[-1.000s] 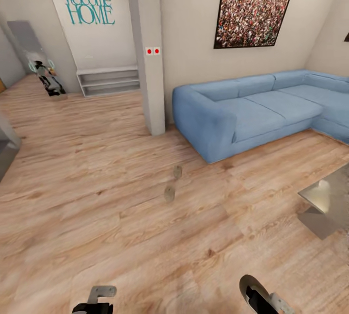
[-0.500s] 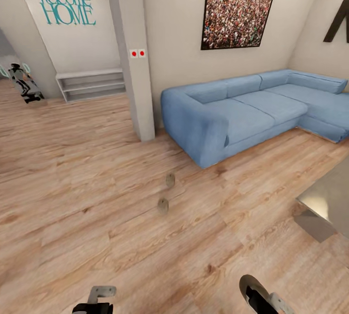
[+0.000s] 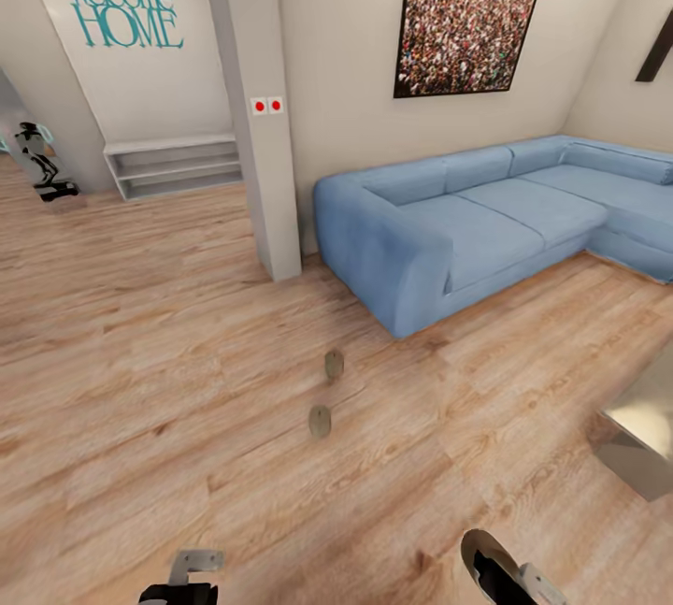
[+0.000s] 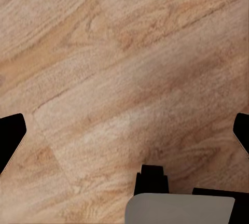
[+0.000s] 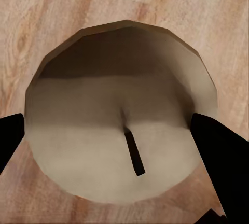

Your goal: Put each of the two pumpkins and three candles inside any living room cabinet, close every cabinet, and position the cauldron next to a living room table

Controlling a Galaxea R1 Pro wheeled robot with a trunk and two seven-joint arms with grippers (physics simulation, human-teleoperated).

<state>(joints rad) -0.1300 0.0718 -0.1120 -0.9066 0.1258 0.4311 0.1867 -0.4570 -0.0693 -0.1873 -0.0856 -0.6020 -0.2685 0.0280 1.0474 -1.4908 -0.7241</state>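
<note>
1. Your left pincer: low at the near edge of the head view, arm tucked close to the trunk. The left wrist view adds what the head view cannot: both dark fingers stand spread to the far sides with bare wooden floor between them. Released, nothing in it.

2. Two small tan candles on the floor ahead of you, one just beyond the other, apart from both arms and well short of the blue sofa.

3. Your right pincer: also low and near, angled inward. The head view gives only a pale oval at its tip; the right wrist view shows a round tan held candle with a dark wick, looked at from above, set between the two black fingers. Clenched on that candle, over the floor.

4. Low coffee table: one glossy grey corner at the far right, near the sofa's end.
</note>
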